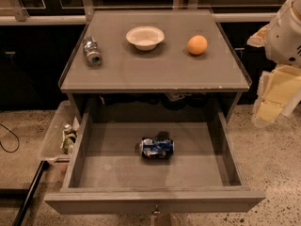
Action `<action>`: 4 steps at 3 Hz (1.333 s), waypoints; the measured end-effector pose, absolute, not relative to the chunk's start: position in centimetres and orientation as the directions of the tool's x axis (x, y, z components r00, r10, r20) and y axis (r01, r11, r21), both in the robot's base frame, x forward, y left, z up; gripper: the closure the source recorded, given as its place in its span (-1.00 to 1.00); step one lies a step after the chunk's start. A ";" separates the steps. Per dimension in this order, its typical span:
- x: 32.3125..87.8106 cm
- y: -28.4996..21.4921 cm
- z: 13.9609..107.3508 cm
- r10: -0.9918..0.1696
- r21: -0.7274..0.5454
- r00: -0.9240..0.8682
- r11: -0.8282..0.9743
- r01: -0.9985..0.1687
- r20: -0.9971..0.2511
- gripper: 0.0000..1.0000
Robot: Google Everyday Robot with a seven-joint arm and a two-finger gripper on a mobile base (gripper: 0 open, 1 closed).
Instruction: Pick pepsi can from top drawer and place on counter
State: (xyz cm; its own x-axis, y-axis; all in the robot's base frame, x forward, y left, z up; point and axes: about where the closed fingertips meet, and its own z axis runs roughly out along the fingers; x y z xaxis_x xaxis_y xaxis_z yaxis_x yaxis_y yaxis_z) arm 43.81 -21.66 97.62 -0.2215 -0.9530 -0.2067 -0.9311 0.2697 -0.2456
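The pepsi can (157, 148) is blue with white markings and lies on its side on the floor of the top drawer (155, 201), near the middle. The drawer is pulled fully out below the counter (155, 72). My gripper (273, 98), pale yellow on a white arm, hangs at the right edge of the view. It is beside the counter's right side, above and to the right of the drawer and well apart from the can. It holds nothing that I can see.
On the counter lie a silver-grey can (92, 51) on its side at the left, a white bowl (145, 37) at the back middle and an orange (197, 44) at the right. A clear plastic bin (59, 140) with items stands left of the drawer.
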 end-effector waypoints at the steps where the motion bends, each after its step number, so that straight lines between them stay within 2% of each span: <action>1: 43.8 -21.7 97.6 -0.953 -0.246 -0.221 0.270 -0.931 -0.207 -1.00; 2: 43.9 -21.3 96.8 -0.952 -0.245 -0.209 0.263 -0.933 -0.225 -1.00; 4: 44.5 -21.1 89.6 -0.949 -0.160 -0.213 0.253 -0.954 -0.233 -1.00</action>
